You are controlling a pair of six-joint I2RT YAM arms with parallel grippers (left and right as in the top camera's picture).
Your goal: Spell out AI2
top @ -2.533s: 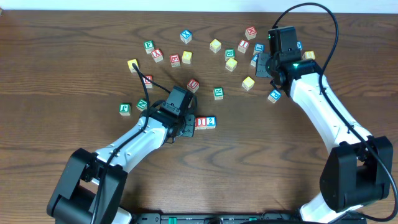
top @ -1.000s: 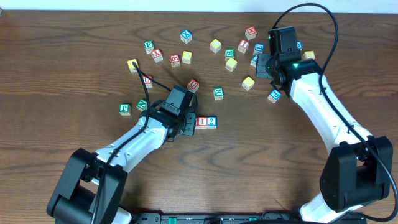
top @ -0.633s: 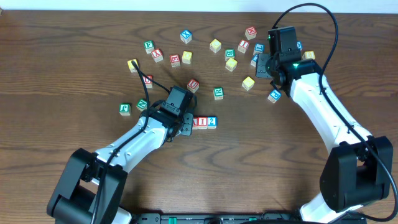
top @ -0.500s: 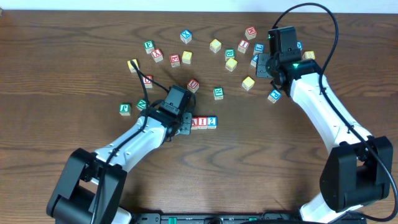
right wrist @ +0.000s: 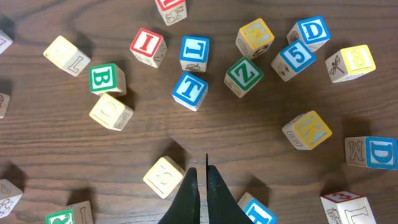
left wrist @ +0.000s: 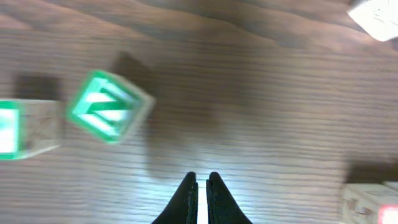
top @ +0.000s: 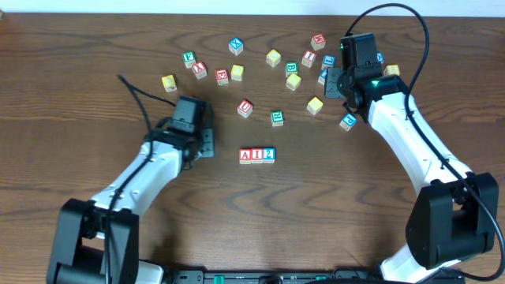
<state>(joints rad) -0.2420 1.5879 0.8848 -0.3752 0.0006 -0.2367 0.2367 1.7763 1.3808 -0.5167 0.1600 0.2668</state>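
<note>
Red-lettered A block (top: 245,155), red I block (top: 257,155) and blue 2 block (top: 269,155) sit touching in one row on the dark wooden desk (top: 331,205), reading AI2 in the overhead view. The left tool (left wrist: 198,186) is clenched and empty, low over bare desk, left of the row and apart from it. A blurred green-faced block (left wrist: 109,106) lies ahead of it. The right tool (right wrist: 200,180) is clenched and empty, above scattered blocks; a blue T block (right wrist: 189,90) lies ahead.

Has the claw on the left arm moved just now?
Yes. In the overhead view the left gripper has drawn back to the left and slightly up, leaving a gap to the A block it was beside.
</note>
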